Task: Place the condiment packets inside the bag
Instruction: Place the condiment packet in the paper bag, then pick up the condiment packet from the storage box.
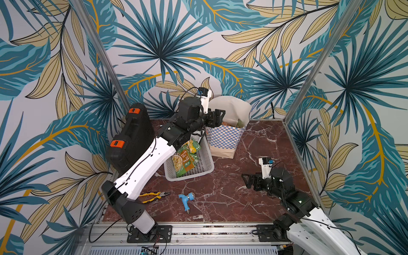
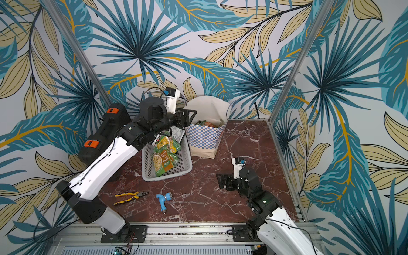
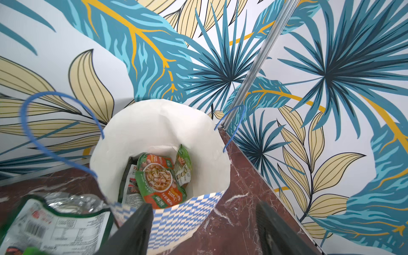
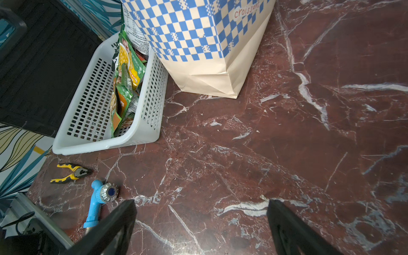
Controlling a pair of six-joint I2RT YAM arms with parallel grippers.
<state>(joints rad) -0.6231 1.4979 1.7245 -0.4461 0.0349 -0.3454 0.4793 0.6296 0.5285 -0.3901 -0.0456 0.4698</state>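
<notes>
- Leaf-print walls (image 1: pixel 159 44) close in a red-brown marble counter (image 1: pixel 254 198). The bag (image 1: pixel 223 136) stands upright near its far edge, mouth open, in both top views (image 2: pixel 205 136).
- Inside the bag's cream wall (image 3: pixel 154 123), condiment packets (image 3: pixel 159 176) lie piled. A green-and-orange one with a soup picture is on top, a green one stands on edge beside it, and a white-backed one is half buried. Lower layers are hidden, so no count is possible.
- Thin blue handles (image 3: pixel 44 123) arch off the rim; the nearer one is blurred.
- The left claw (image 3: pixel 204 207) hangs at the bag's near rim with its fingers (image 3: pixel 132 227) apart and nothing between them. Whether it touches the paper cannot be told.
- More condiment packets (image 2: pixel 164 159), green and yellow, fill a white perforated basket (image 2: pixel 167 175) just beside the bag. The left arm (image 1: pixel 145 163) covers the basket's far corner in both top views.
- A silver packet with a barcode (image 3: pixel 55 220) is blurred and cut off by the edge of the left wrist view.
- The right wrist view cuts off the bag's top (image 4: pixel 187 28); only the checkered side and plain base show.
- The right claw (image 4: pixel 201 202) sits low over bare counter, well apart from the bag, with its fingers (image 4: pixel 110 227) spread wide and empty.
- Yellow-handled pliers (image 1: pixel 154 196) and a blue tap fitting (image 1: pixel 186 198) lie near the front edge.
- A black case (image 1: pixel 130 136) with orange latches stands at the left, partly behind the arm.
</notes>
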